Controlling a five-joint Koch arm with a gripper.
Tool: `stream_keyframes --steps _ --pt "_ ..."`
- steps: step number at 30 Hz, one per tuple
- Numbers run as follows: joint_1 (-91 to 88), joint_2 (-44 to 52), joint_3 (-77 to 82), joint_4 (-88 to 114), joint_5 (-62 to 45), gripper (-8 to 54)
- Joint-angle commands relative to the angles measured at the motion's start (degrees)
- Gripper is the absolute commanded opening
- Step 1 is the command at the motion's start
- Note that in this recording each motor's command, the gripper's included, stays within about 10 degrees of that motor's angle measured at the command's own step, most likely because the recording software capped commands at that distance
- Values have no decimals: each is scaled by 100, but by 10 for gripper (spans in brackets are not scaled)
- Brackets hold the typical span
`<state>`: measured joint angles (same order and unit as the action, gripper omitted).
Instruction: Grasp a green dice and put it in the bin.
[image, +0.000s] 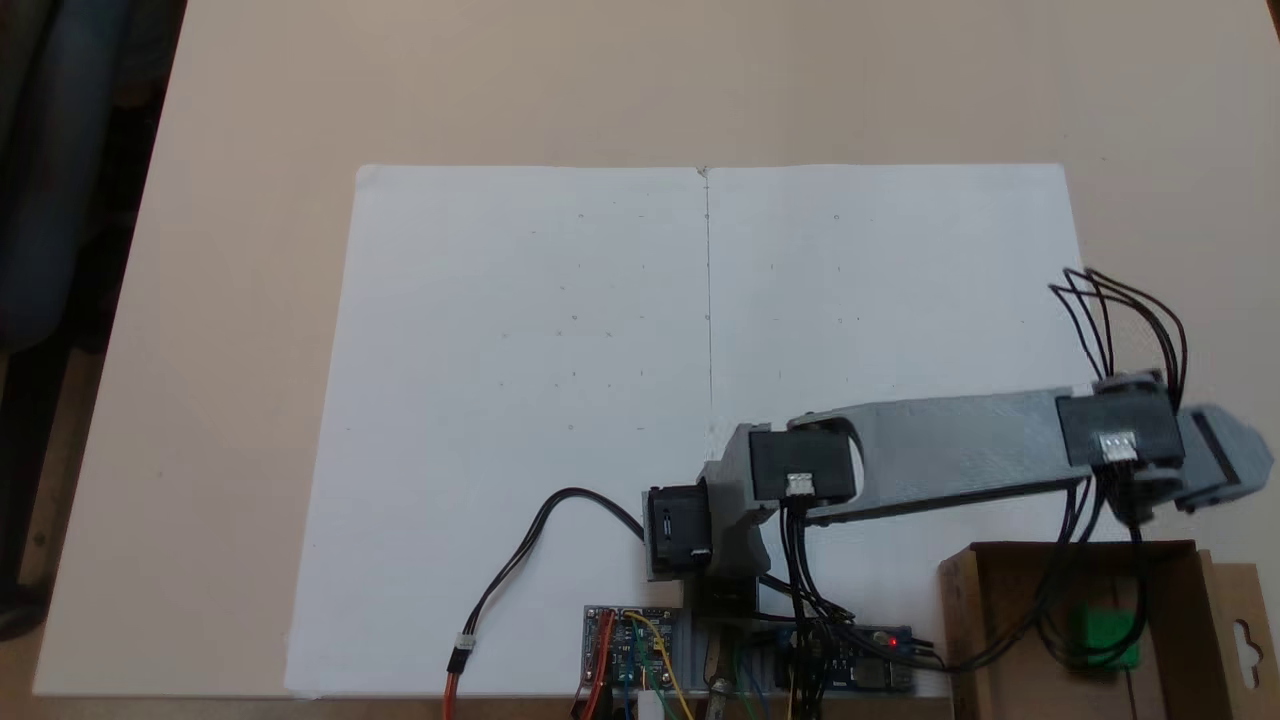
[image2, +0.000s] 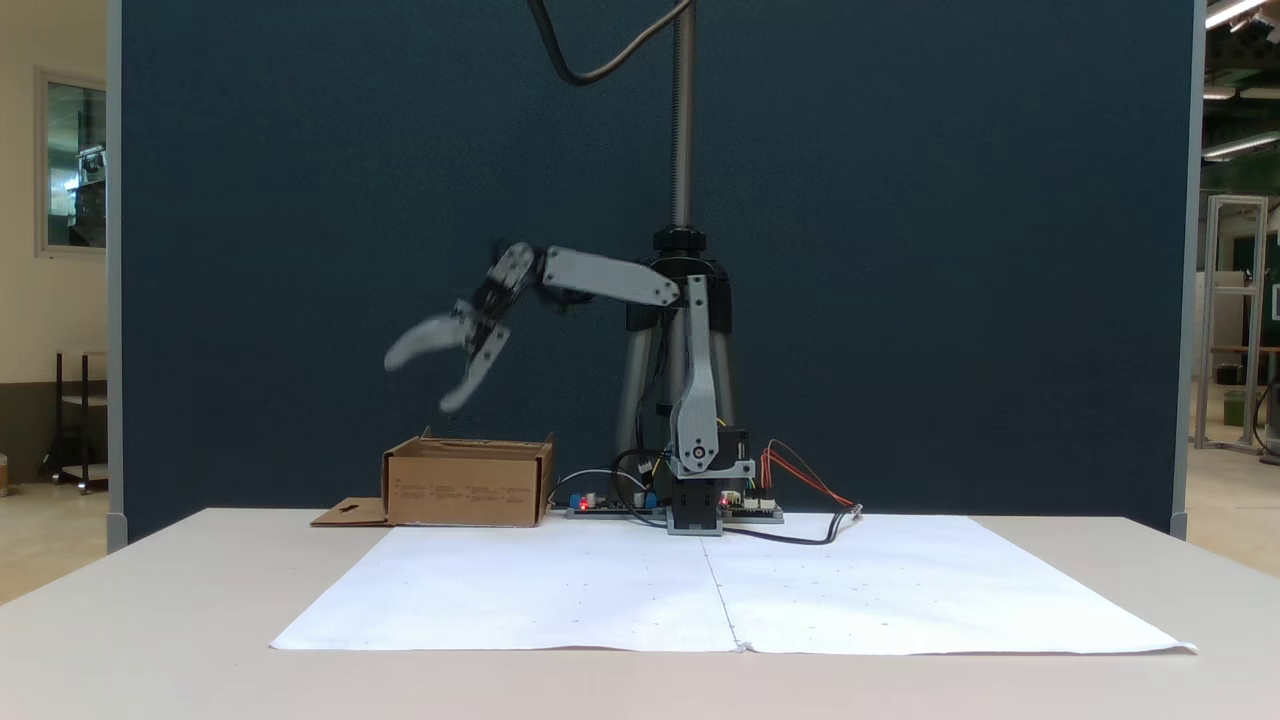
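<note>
One green dice is seen, lying on the floor of the bin in the fixed view from above, towards the bin's right half in that view and partly crossed by black cables. No second dice is found on the white paper sheets or the desk.

The gripper is held in the air above the bin in the side-on fixed view, well clear of the cardboard rim. Its two jaws are partly open, one reaching out to the left of that view and one pointing down; nothing is held between them. Motion blur is noted on the gripper.

Key relation: the dice lies below the gripper, inside the bin walls. In the view from above, the arm's end is seen beyond the bin's far wall and slightly right of the dice, so the offset is partly vertical and partly horizontal. How large the horizontal offset is cannot be told, since the fingertips are blurred there.

Judgement: the placing step appears done, as the dice rests in the bin and the jaws are empty. The dice's faces are roughly square to the bin walls; as a cube it has no long axis. If anything remains, it is judged to be a retreat of the arm upward and away, clear of the bin flap.
</note>
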<state>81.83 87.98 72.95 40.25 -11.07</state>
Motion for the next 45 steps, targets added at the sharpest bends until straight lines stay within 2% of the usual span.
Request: stream_keyframes --steps 1,7,20,22,27,40,45 --pt "-844 598 -299 -132 659 422" --pt "-3190 1099 -290 -141 888 433" --pt "-7066 1230 -158 -167 888 441" --pt "-7321 1318 35 -343 896 443" --pt "-7611 2250 1617 -1668 817 442" --pt "-7611 4245 3208 -4226 861 459" --pt "-7620 4658 4192 -5140 861 458"
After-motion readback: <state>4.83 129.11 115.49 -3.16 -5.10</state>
